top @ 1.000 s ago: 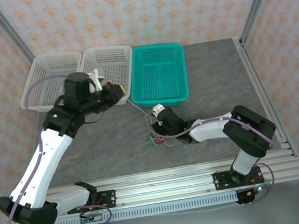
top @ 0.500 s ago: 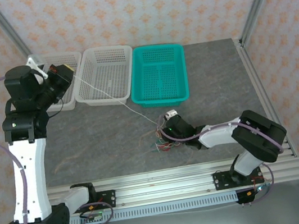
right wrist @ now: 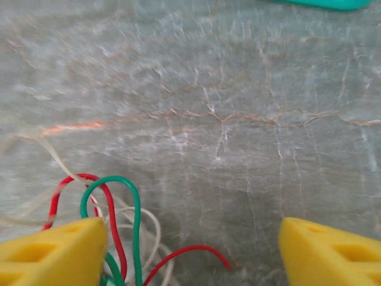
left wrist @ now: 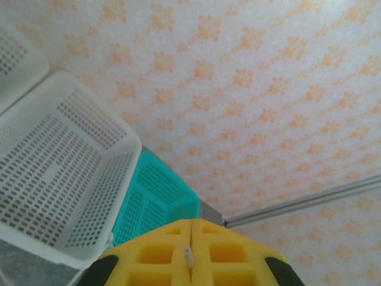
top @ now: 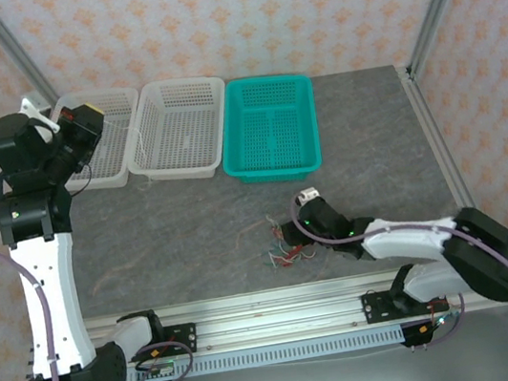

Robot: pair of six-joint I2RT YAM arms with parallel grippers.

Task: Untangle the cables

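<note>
Two hands | left hand [left wrist: 191, 235] pinched shut on cream cable [left wrist: 188, 257] tip, high, far left of teal basket [top: 271, 130], likely drawing it clear | right hand [top: 302, 238] spread wide, empty | cable tangle [top: 283, 252] on bench [top: 193, 229], nearside of teal basket

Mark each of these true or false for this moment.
1. The right gripper has its jaws open next to the tangle of cables. True.
2. The tangle of cables lies inside the teal basket. False: it lies on the table, nearer the arms than that basket.
3. The left gripper is shut on a white wire, whose tip pokes out between its fingers. True.
4. Three white baskets stand in a row at the back. False: there are two white baskets, with the teal basket beside them.
</note>
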